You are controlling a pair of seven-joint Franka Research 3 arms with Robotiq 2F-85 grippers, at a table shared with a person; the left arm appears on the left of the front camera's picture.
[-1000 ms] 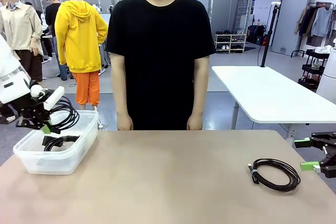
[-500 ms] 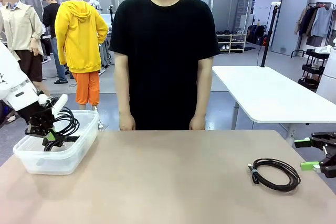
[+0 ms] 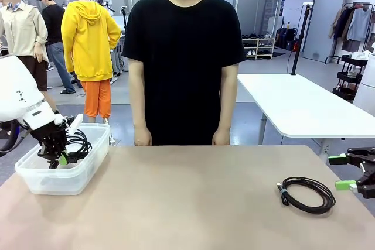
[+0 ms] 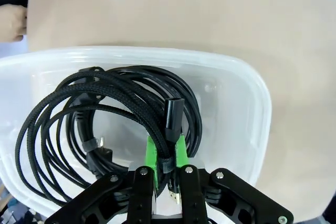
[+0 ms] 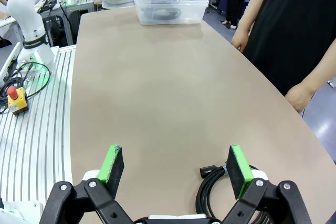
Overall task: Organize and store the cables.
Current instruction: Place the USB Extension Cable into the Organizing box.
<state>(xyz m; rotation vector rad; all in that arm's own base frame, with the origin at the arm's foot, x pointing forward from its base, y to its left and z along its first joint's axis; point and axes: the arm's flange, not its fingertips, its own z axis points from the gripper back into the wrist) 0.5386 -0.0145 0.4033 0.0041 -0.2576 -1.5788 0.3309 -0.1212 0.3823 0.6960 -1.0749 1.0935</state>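
Note:
My left gripper (image 3: 60, 157) is down inside a clear plastic bin (image 3: 82, 175) at the table's left, shut on a braided black cable coil (image 4: 89, 108). In the left wrist view its green pads (image 4: 151, 156) pinch the cord beside a black plug (image 4: 172, 119); the coil hangs into the bin (image 4: 247, 98) over another coil on the bin floor. A further black cable coil (image 3: 307, 194) lies on the table at the right, also at the bottom of the right wrist view (image 5: 220, 190). My right gripper (image 3: 345, 172) (image 5: 176, 167) stands open just right of it, touching nothing.
A person in a black shirt (image 3: 183, 45) stands at the far edge with both hands hanging down. The tan table (image 3: 187, 203) is bare between bin and right coil. A white table (image 3: 299, 106) stands behind at the right.
My left gripper has lowered the held coil from above the bin's rim down into the bin. The right gripper and the right coil have not moved.

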